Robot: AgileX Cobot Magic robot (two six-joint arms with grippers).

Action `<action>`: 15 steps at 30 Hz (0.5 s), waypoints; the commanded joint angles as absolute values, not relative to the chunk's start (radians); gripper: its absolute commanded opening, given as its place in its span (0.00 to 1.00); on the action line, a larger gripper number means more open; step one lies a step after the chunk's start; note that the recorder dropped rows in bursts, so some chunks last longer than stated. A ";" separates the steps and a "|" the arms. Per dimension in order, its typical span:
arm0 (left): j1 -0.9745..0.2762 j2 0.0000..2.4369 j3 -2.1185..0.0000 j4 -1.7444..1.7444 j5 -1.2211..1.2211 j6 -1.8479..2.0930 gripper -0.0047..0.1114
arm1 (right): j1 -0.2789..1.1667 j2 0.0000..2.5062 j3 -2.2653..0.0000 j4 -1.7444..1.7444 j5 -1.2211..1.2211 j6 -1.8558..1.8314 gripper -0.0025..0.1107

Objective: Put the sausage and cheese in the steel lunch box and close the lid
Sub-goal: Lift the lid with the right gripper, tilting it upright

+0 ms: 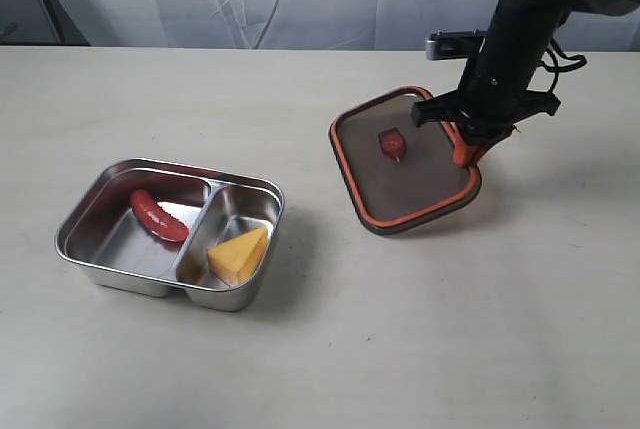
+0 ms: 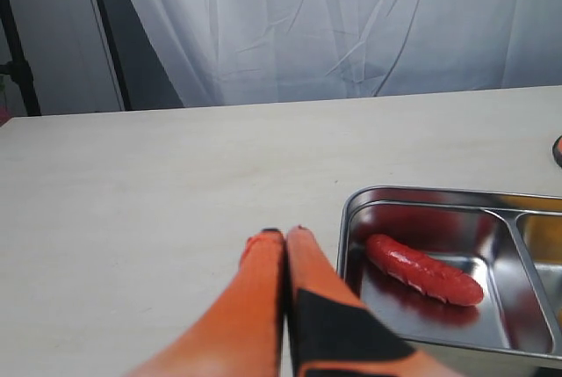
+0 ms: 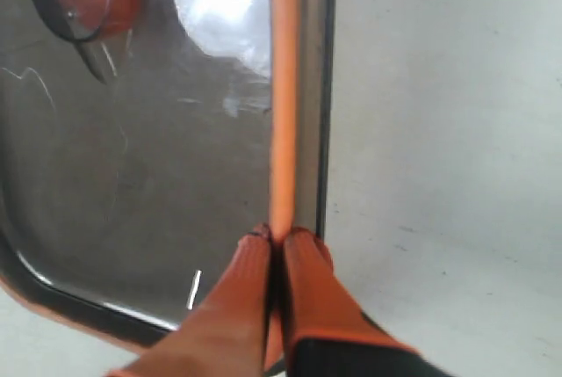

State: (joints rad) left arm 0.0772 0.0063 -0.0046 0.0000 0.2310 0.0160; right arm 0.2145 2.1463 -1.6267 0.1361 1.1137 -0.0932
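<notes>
Exterior view: the right hand (image 1: 468, 154) comes down on the right-side rim of the lid (image 1: 420, 179), its orange fingers (image 3: 250, 271) pinched tight on that edge. The lid lies seal side up on the worktop (image 1: 400, 349) and spreads from the fingertips towards the steel lunch box (image 1: 130, 279), with its red valve (image 1: 392, 142) near the middle. Whether the gripped edge is raised I cannot tell. The lunch box sits well apart from this hand, uncovered. The left hand (image 2: 285, 236) has its fingers pressed together on nothing, high up and away from the box's compartment that holds the sausage (image 2: 423, 269). The cheese (image 1: 240, 254) lies in the other compartment, farther from that hand.
</notes>
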 commanded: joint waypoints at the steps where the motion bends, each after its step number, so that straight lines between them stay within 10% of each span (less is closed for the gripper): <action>1: 0.078 0.000 0.000 -0.007 0.232 0.014 0.04 | 0.211 2.140 -1.627 0.132 1.128 -0.104 0.01; 15: 0.078 0.000 0.000 -0.007 0.232 0.014 0.04 | 0.211 2.185 -1.541 0.077 1.121 -0.114 0.02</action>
